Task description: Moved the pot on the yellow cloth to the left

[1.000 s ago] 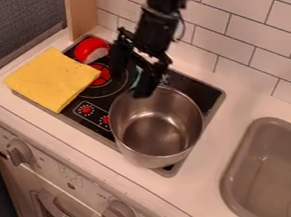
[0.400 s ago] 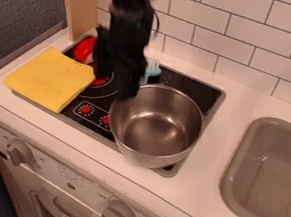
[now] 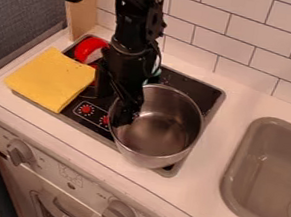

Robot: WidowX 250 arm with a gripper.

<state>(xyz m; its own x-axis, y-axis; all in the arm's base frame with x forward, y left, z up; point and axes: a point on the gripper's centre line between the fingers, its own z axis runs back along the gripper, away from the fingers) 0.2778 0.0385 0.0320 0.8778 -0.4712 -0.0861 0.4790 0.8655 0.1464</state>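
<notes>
white tiles (image 3: 264,25) back the table (image 3: 213,150), where the metal pot (image 3: 162,128) stands at four o'clock on the black stove (image 3: 194,89). the yellow cloth (image 3: 51,78) lies at the stove's nine o'clock. the tool (image 3: 113,109), its fingers spread, is at the pot's ten o'clock rim, so lining up the grasp looks like the step in hand. next, i'd seat the rim between the fingers, close, then lift clear and carry toward nine o'clock onto the cloth.
</notes>
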